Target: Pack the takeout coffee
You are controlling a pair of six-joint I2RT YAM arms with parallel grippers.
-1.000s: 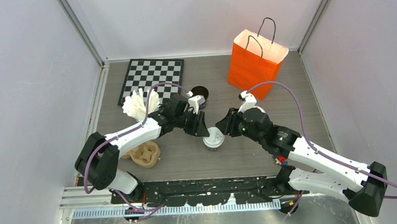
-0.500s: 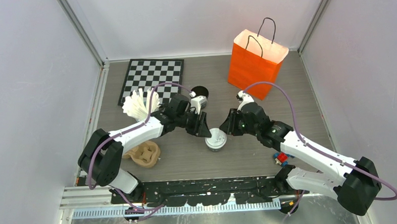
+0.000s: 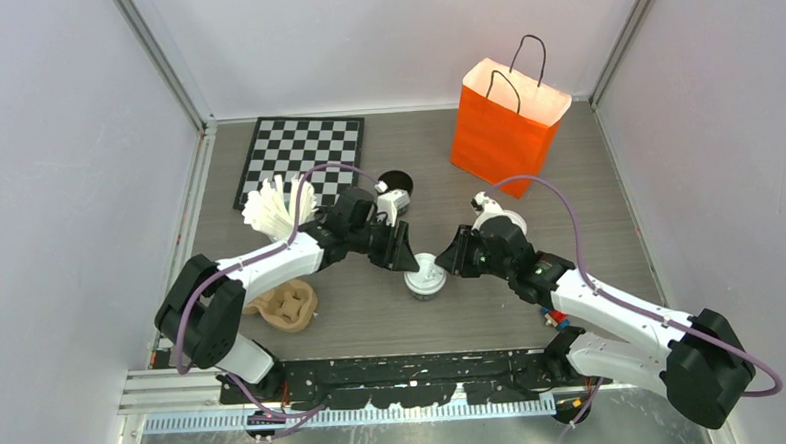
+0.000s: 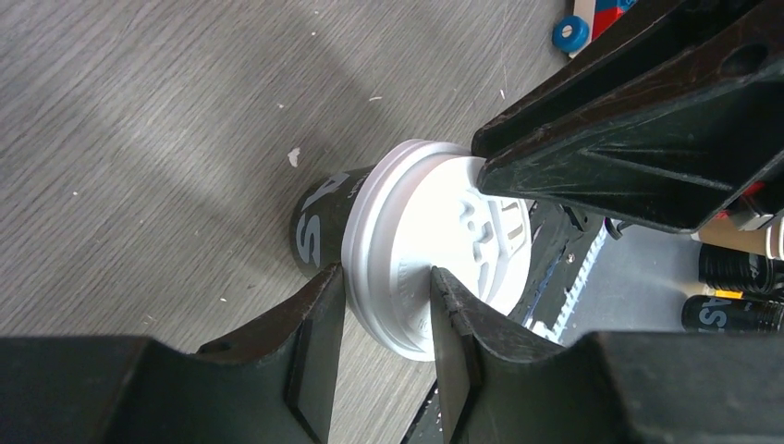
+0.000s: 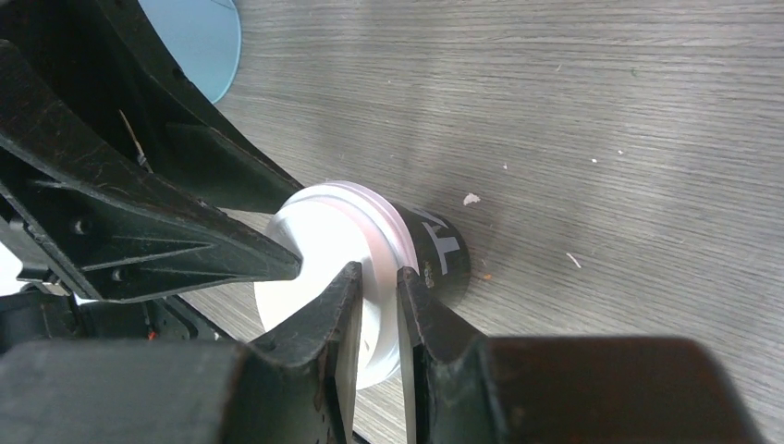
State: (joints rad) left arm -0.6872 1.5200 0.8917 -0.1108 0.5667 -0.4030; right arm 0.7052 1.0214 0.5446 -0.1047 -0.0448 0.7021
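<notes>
I am watching the cup [image 4: 319,220] standing upright near the middle of the tabletop [image 3: 374,328], its white lid [image 4: 434,236] sitting on top. Both arms are reaching in over it, one from each side.

The left end effector [image 4: 385,280] is holding its jaws partly open and straddling the near edge of the lid. One finger [image 4: 319,319] is lying against the outside of the rim and the other is resting on the lid's top face, but it is not yet gripping the rim.

The right end effector [image 5: 377,273] is sitting on the opposite edge. Its jaws are standing at a narrow gap with the rim between them. I cannot tell whether they are pressing on it.

A second cup [image 3: 395,180], black and uncapped, is standing just behind the left wrist. The orange bag [image 3: 505,127] is standing open at the far right, well apart from the cup. The chessboard [image 3: 301,156] is lying at the far left.
</notes>
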